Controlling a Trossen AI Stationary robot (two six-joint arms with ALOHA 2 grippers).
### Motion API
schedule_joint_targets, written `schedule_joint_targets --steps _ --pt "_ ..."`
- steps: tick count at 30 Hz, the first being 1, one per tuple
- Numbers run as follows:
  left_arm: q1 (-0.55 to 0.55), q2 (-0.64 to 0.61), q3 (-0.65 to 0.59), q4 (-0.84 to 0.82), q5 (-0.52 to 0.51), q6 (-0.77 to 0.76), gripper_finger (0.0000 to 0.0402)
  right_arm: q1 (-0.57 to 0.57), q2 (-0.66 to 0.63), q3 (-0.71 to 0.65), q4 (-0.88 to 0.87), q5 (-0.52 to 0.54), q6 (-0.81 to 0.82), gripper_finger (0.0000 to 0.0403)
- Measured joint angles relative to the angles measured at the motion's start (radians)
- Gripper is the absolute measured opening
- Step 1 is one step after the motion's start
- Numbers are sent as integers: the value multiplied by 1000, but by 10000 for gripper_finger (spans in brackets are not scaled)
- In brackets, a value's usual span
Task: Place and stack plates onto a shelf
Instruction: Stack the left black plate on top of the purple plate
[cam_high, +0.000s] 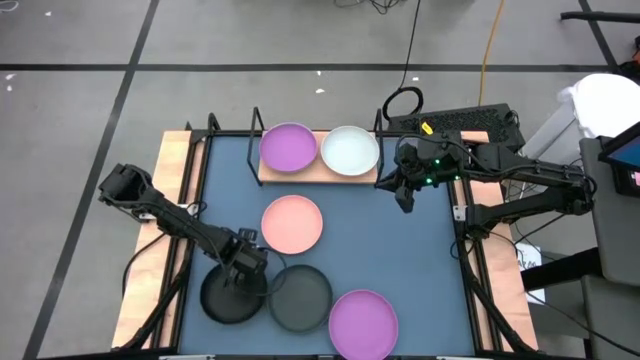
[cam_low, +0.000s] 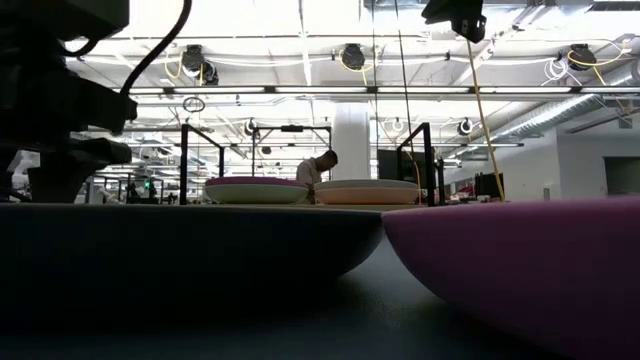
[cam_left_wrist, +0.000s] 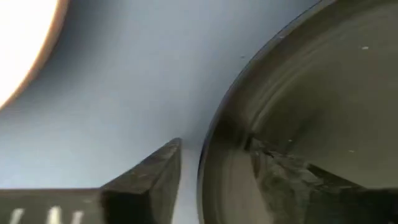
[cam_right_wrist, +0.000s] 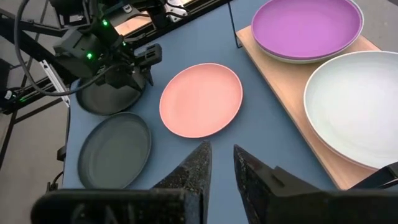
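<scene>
Near the worktop's front left corner, the left tool sits low over the rim of a round, matte dark grey plate, which lies flat on the large dark blue mat and touches or slightly overlaps a second dark grey plate just beside it. The left wrist view shows one dark finger outside the rim with mat showing between, so the tool looks parted around the edge and not yet closed on it; the inner finger is hard to make out. To do this pick well, it would seem wise to pinch the rim on the side away from the neighbouring plate, close fully before lifting, and raise it level so the neighbour is not dragged. Being round, the plate has no long axis; it lies hollow side up. The light wooden shelf board with black wire posts runs left to right along the mat's far edge and carries a purple plate and a whitish plate side by side. A pink plate lies mid-mat and another purple plate at the front. The right tool hovers just right of the shelf, its fingers nearly together and empty.
</scene>
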Motion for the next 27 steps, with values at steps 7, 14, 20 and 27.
schedule_joint_targets --steps 7,14,20,27 --pt "1 -2 -8 18 16 8 102 0 0 0 0 -26 0 55" --pt "1 -1 14 4 16 15 51 0 0 0 1 -26 0 55" --pt "1 3 59 -61 22 42 28 4 0 0 1 -26 0 55" --pt "2 -12 142 -205 20 54 24 4 0 0 1 -27 0 55"
